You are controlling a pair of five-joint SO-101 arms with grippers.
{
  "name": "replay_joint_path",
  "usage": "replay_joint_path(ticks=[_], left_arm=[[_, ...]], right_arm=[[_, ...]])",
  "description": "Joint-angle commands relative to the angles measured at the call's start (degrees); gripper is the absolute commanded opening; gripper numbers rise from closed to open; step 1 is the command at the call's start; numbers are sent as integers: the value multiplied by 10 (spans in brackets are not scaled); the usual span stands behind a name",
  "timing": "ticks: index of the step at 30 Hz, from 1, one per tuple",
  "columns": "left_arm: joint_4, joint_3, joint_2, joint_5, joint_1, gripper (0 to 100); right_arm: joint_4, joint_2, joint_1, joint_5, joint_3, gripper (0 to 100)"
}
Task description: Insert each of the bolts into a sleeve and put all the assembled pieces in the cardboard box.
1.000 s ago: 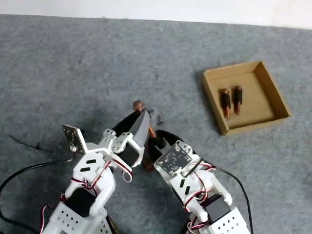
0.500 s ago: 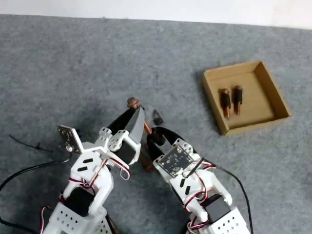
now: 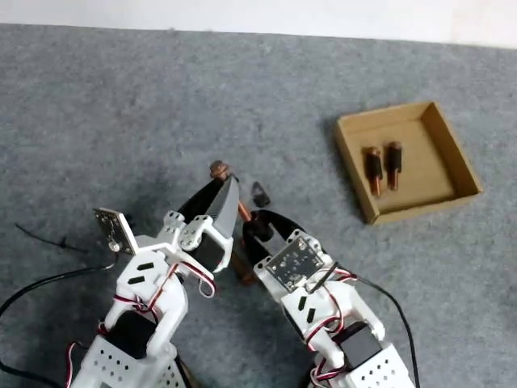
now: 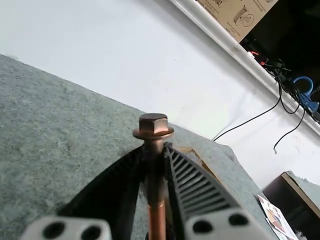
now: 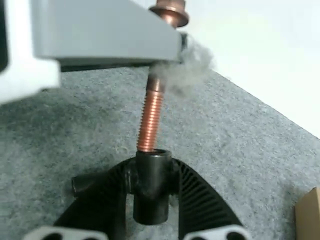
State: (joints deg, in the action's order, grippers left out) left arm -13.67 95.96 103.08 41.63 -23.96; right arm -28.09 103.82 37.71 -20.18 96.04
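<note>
Open carpet on all far sides of both grippers. A small black piece lies loose, just beyond the R tips, and a copper-brown one betw. the grippers. Cardboard box is well off to the R gripper's outer side, w/ two assembled pieces side by side inside. Carpet's far edge meets a white wall.

L gripper: jaws closed tight on bolt shaft just under the flanged head, bolt upright betw. fingers.

R gripper: jaws clamped on black sleeve, bore facing up. The bolt's threaded end sits at the sleeve mouth, touching; can't tell the depth. The L gripper is held a little above the R one.
</note>
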Motion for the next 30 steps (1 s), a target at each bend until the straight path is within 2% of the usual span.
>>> replay_joint_path(ticks=[1, 4, 10, 16, 30], left_arm=[[11, 12, 15, 21, -8, 7], [18, 12, 15, 45, 5, 7], [25, 12, 15, 45, 6, 7], [25, 12, 15, 46, 6, 7], [-17, 12, 14, 42, 0, 7]], right_arm=[[30, 15, 4, 0, 73, 4], [29, 15, 7, 0, 73, 4], [29, 15, 10, -5, 74, 4], [23, 15, 9, -74, 73, 4], [20, 15, 8, -77, 73, 4]])
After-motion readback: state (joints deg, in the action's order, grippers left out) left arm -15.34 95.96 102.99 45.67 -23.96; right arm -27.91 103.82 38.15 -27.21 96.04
